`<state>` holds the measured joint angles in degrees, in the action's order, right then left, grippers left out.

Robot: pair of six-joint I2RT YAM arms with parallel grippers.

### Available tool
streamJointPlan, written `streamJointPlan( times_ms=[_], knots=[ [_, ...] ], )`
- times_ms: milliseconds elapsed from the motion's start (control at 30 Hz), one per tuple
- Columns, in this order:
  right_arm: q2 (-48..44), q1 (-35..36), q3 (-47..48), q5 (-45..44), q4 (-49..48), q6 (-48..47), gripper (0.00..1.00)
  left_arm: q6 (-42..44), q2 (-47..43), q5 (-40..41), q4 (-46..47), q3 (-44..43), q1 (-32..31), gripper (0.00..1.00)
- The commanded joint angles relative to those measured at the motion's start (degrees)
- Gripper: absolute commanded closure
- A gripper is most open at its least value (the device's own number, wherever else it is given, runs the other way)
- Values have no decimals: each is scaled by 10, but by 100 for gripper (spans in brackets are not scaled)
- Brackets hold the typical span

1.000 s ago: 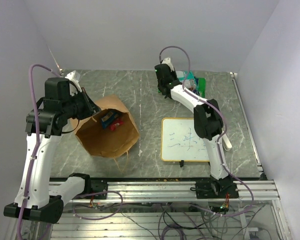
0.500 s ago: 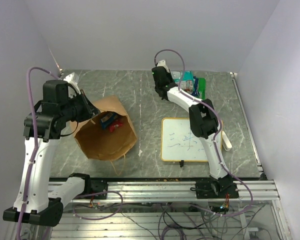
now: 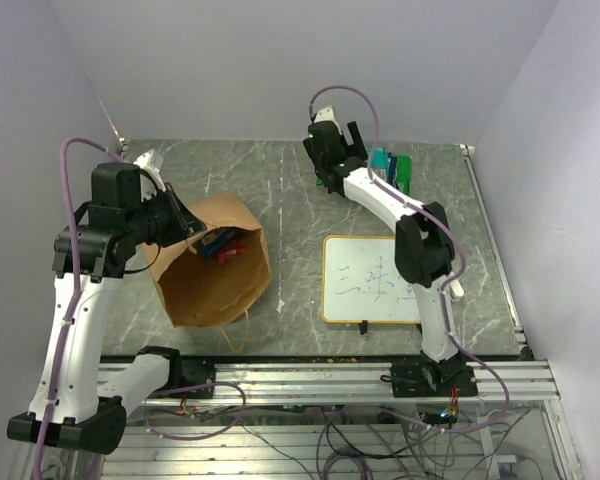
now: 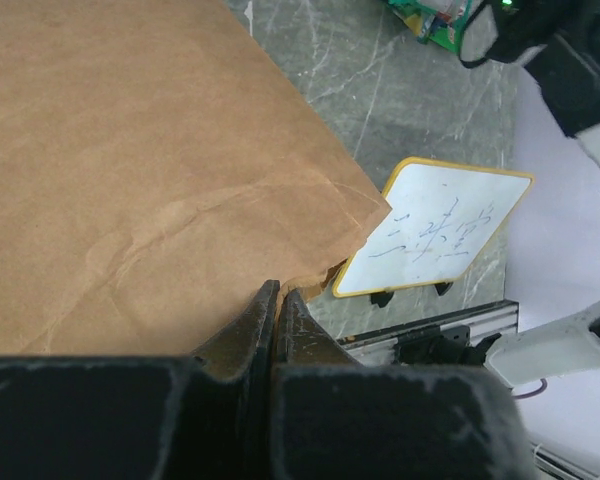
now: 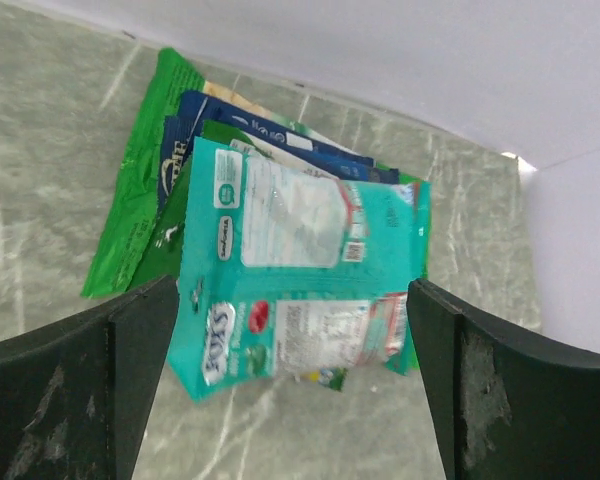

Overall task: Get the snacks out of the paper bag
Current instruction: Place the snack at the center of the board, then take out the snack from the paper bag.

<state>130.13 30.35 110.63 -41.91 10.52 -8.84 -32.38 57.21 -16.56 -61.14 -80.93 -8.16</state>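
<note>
The brown paper bag (image 3: 208,275) lies on its side, mouth toward the front. A blue packet (image 3: 218,240) and a red packet (image 3: 236,250) show inside the mouth. My left gripper (image 3: 187,224) is shut on the bag's rim; in the left wrist view its tips (image 4: 278,292) pinch the paper bag (image 4: 130,170) edge. My right gripper (image 3: 357,140) stands open at the back over a pile of snacks (image 3: 388,168). In the right wrist view a teal packet (image 5: 280,275), its lower edge blurred, sits between the wide-apart fingers (image 5: 90,380) without touching them, above a green bag (image 5: 140,200) and a blue packet (image 5: 260,128).
An orange-framed whiteboard (image 3: 372,280) with writing lies right of the bag, also seen in the left wrist view as the whiteboard (image 4: 445,235). The back wall stands just behind the snack pile. The aluminium rail (image 3: 320,378) runs along the near table edge.
My right gripper has gone from shut to wide open, letting go of the teal packet over the pile. The left gripper stays shut on the bag, which shifted slightly.
</note>
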Motion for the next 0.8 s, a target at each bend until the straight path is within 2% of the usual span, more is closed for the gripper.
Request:
streamJointPlan(
  times_ms=[0,167,367,433,600,767],
  knots=[
    [-112,30,-55,19,2,-4,0,-12,4,-41,39,7,-2,93],
    [-230,56,-161,115,-1,20,0,-23,16,-71,56,16,-2,93],
    [-323,85,-237,197,46,92,1,-39,16,-94,81,44,-2,93],
    [-359,99,-275,220,33,101,1,-41,19,-97,80,47,-2,93],
    [-450,125,-350,322,12,96,1,-50,24,-110,76,49,-2,93],
    [-521,176,-394,444,-11,39,1,-83,8,-115,105,65,-2,93]
  ],
)
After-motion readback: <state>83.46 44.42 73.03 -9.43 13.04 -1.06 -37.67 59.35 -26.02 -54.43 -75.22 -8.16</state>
